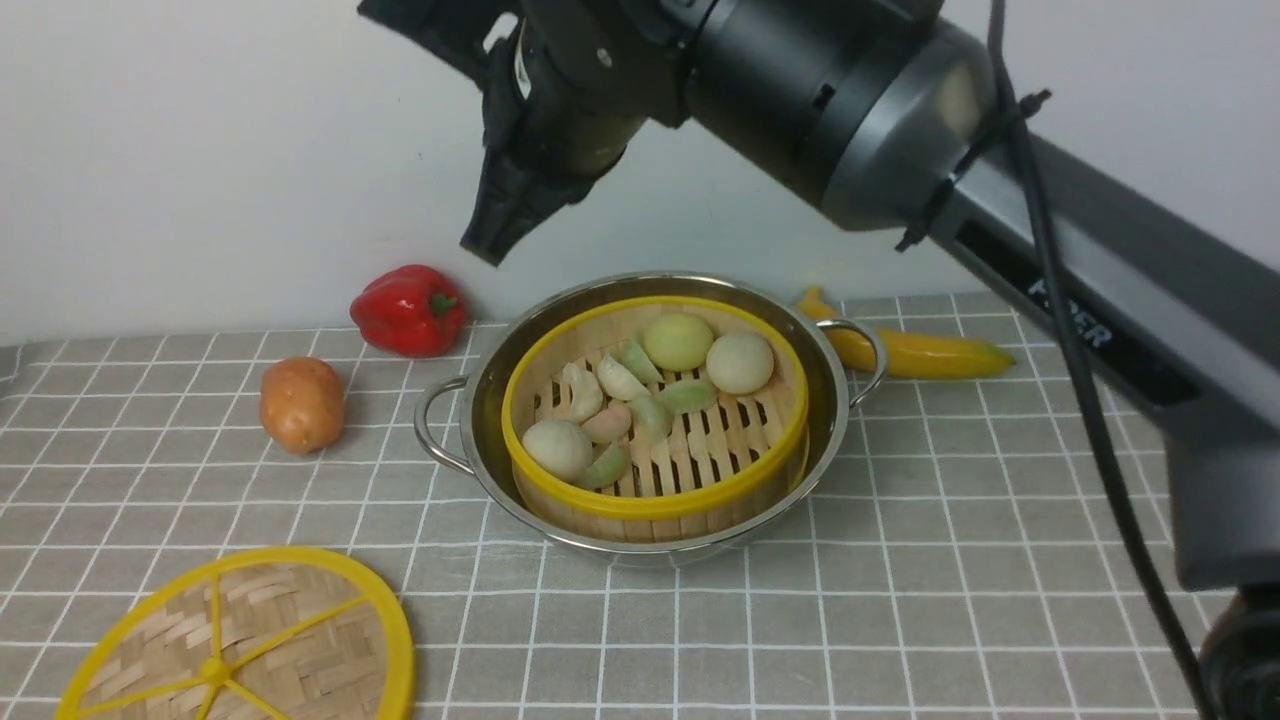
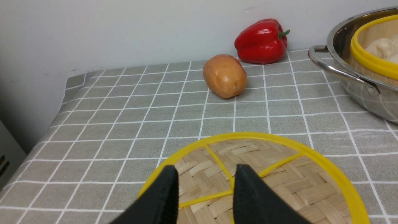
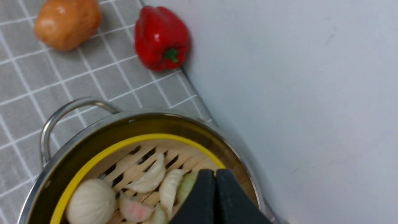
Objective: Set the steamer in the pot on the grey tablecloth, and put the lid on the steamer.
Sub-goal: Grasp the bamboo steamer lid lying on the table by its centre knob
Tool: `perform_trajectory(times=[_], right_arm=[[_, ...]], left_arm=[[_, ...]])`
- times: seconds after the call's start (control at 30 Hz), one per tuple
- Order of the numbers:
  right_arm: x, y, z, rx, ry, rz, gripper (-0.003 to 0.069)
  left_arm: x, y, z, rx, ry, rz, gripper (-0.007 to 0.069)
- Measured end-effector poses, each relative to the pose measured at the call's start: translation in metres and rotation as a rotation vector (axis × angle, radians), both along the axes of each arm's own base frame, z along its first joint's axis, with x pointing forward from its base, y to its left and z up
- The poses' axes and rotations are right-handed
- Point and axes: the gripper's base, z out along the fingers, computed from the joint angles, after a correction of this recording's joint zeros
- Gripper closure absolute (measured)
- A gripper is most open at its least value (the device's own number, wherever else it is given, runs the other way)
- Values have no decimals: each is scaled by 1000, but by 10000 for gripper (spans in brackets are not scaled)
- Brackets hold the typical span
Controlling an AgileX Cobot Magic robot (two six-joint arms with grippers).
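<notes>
- Front view: steamer (image 1: 700, 455) sits in the pot (image 1: 487, 405); lid (image 1: 255, 640) lies on the tablecloth (image 1: 900, 600).
- Left pincer (image 2: 205, 174), released, hangs short of the lid, likely to grasp it.
- Right pincer (image 3: 215, 174), clenched empty, above the pot.

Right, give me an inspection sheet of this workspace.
Surface: grey white-gridded tablecloth, lying flat.
Job's things: round bamboo steamer with yellow rim sits inside the shiny steel pot; flat woven bamboo lid lies on the cloth, off the steamer.
Clutter: red bell pepper, brown potato, yellow banana, on the cloth around the pot.
Grippers: left gripper short of the lid, jaws open; right gripper above the steamer, jaws shut, empty.
Cables: black cable along the right arm.
Surroundings: white wall behind.
</notes>
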Motion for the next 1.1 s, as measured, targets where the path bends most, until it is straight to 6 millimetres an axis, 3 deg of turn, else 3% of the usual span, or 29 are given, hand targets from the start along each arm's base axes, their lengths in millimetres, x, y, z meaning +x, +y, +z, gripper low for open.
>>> perform_trajectory(times=[0.23,0.57,0.83,0.97,1.0,1.1], right_arm=[[1,-3,8,74,-11,-76,672],[3,1,13,124,-57,-52,664],[-3,-8,17,157,18,-126,655],[-19,-30,40,202,42,-150,651],[-28,-46,48,199,51,-165,648],[-42,-68,61,210,42,-172,644]], left_arm=[[0,0,0,0,0,0,382],[0,0,0,0,0,0,382],[0,0,0,0,0,0,382],[0,0,0,0,0,0,382],[0,0,0,0,0,0,382],[0,0,0,0,0,0,382]])
